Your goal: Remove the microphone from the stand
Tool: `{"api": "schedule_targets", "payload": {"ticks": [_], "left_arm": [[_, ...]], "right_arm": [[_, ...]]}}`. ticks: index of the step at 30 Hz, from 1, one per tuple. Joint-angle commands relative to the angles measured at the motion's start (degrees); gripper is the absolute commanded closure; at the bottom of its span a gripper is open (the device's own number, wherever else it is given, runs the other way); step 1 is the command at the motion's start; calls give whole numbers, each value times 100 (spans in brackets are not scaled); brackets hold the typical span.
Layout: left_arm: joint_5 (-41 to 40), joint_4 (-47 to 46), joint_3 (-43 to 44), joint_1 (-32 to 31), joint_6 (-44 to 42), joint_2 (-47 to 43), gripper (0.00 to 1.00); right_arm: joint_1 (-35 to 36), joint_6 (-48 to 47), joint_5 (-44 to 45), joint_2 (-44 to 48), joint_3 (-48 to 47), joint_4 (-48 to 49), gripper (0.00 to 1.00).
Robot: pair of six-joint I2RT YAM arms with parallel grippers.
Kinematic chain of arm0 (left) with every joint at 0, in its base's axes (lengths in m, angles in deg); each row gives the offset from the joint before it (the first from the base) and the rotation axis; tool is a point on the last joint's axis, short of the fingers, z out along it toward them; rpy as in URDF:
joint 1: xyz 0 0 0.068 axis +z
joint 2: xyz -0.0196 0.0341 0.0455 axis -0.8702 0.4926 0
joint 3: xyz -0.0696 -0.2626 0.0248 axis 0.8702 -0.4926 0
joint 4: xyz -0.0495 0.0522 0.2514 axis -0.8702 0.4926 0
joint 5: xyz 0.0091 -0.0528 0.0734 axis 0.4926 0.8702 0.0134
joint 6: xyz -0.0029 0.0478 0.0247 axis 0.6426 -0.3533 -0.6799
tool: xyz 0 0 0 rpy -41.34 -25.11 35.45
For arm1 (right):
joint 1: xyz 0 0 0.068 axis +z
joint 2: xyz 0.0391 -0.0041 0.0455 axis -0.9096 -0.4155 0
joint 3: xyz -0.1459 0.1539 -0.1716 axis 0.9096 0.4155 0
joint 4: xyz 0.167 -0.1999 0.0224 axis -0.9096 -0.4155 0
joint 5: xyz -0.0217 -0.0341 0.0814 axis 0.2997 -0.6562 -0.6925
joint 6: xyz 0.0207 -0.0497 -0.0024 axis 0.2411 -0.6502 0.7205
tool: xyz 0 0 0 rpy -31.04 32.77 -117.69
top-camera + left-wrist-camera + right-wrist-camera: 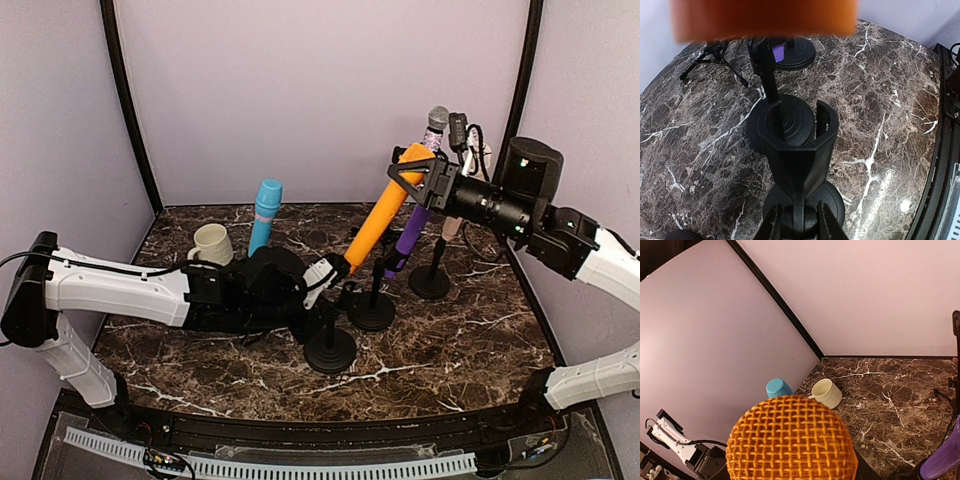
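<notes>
Top: right pincer is clamped on the orange microphone just under its head, with the mic tilted and its tail end just above the stand; left pincer is at the stand's upper post. Left wrist: fingers are clenched on the stand post below the clip. The clip is empty, with the mic a blurred orange band above it. Right wrist: the mesh head fills the foreground and its own fingers are out of shot; a cream cup sits on the counter beyond the stand.

the orange microphone hangs slanted in the air, its woven mesh head up to the right and its tail low, near the black stand. the stand is upright on the worktop, its u-shaped clip empty.
</notes>
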Motion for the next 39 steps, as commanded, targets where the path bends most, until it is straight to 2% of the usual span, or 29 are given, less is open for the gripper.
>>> {"api": "schedule_targets", "payload": {"ticks": [1,10,14,18,22,27,32,37,39], "left_arm": [[-482,847,89,15,68,58,100],[-392,802,161,22,184,-83,100],[-186,801,153,24,213,-309,100],[232,940,140,87,329,-594,100],[818,1310,103,258,478,-887,100],[1470,2047,94,503,414,-1116,100],[1869,2589,29,847,314,-1417,100],[1775,3002,-64,1098,406,-1829,100],[1770,3082,-237,1217,515,-2089,100]], "right_arm": [[19,-174,-366,250,-151,295,86],[20,-207,-356,764,-172,-1434,86],[19,-12,127,964,18,-2314,86],[20,617,863,853,440,-3160,90],[4,1175,862,1036,1235,-2940,89],[-250,1395,849,1283,1815,-2966,88],[-1191,1328,543,1217,2113,-3350,89],[-2065,1299,5,1064,2419,-3168,88],[-2330,1295,63,988,2505,-3143,87]]}}
